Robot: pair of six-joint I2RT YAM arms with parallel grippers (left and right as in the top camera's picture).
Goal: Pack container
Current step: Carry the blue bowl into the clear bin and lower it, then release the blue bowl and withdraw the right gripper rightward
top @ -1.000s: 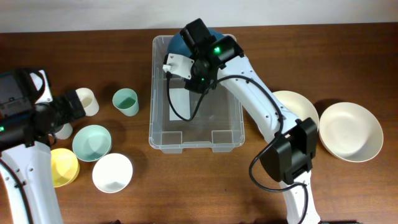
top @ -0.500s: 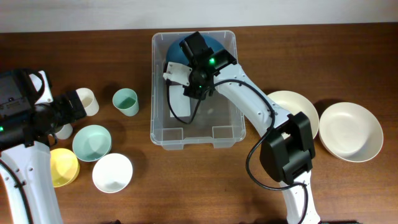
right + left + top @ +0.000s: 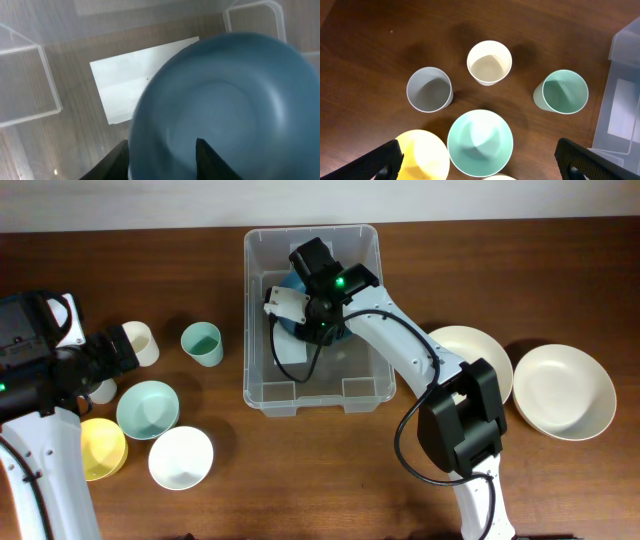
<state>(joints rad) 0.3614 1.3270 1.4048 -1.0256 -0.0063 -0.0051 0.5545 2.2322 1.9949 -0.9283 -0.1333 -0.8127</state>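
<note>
Overhead, the right arm's wrist covered most of what sat inside the container [image 3: 365,370], which stood at the middle of the table's far edge. I saw only slivers of blue around the wrist, and the claw itself was hidden there. The right wrist view settled it: the right gripper [image 3: 162,142] was opening at the near rim of a blue bowl [image 3: 235,110], one finger inside and one outside. The bowl was cut off at the frame's right, above the white label [image 3: 125,85] on the bin floor. I could not tell whether the bowl touched that floor. The left gripper [image 3: 479,145] gaped wide and held nothing, with only its finger ends showing. It hung over crockery near the left edge: grey cup [image 3: 429,90], cream cup [image 3: 489,62], green cup [image 3: 562,92], teal bowl [image 3: 480,142] and yellow bowl [image 3: 422,160], the last cut off below. Overhead, the left arm half hid the grey cup. Only the overhead view showed the white bowl [image 3: 180,457] whole, and two cream bowls [image 3: 563,391] towards the right edge.
</note>
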